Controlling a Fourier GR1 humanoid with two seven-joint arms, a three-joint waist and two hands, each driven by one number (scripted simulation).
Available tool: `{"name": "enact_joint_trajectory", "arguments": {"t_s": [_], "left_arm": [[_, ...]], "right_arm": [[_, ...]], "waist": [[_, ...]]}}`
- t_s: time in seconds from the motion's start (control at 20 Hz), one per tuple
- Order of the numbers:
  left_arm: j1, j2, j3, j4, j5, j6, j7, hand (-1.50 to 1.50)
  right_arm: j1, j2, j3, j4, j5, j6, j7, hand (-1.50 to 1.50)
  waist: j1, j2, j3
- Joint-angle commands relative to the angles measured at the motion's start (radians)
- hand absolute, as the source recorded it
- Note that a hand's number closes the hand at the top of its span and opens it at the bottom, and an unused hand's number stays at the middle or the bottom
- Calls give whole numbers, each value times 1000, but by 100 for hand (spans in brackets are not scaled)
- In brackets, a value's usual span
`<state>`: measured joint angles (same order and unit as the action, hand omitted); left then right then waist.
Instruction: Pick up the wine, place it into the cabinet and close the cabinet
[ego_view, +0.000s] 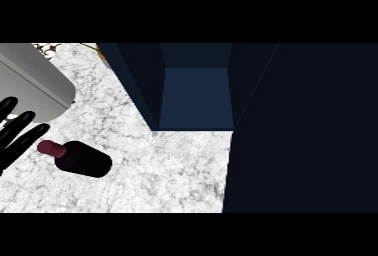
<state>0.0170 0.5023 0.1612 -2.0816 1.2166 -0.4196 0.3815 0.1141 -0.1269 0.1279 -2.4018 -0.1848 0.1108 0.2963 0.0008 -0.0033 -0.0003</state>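
A dark wine bottle (86, 158) with a maroon cap lies on its side on the marble counter (170, 170), cap pointing up-left. My left hand (16, 132) shows at the left edge, fingers straight and spread, its fingertips just left of the bottle's cap and apart from it. The dark blue cabinet (196, 95) stands open at the back centre, its lit inside empty. Its open door (303, 130) fills the right side of the view. My right hand does not show.
A grey metal appliance (33, 80) sits at the back left corner of the counter. The cabinet's left wall (133, 82) runs diagonally beside the opening.
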Motion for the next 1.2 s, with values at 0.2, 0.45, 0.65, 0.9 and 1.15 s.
{"name": "enact_joint_trajectory", "arguments": {"t_s": [0.2, 0.45, 0.65, 0.9, 1.15], "left_arm": [[-42, 71, 106, -101, 175, 144, 138, -150], [6, 0, 89, -212, 140, 198, 150, -150], [-22, 24, 188, -124, 188, 172, 193, -150], [4, 41, 253, -170, 215, 228, 250, -150], [-84, 63, 205, -43, 173, 278, 285, -150]], "right_arm": [[-53, 4, -11, -89, -34, -34, 137, -150], [-95, 40, 83, -111, 71, -96, 208, -150], [-140, 15, 0, -70, 16, -70, 199, -150], [-63, 27, 15, -127, 11, -53, 183, -150], [-121, -9, -102, -51, -80, -17, 169, -150]], "waist": [[-1, 2, 0], [1, 1, 0], [0, 2, 0], [0, 1, 0], [-7, 4, 1]]}}
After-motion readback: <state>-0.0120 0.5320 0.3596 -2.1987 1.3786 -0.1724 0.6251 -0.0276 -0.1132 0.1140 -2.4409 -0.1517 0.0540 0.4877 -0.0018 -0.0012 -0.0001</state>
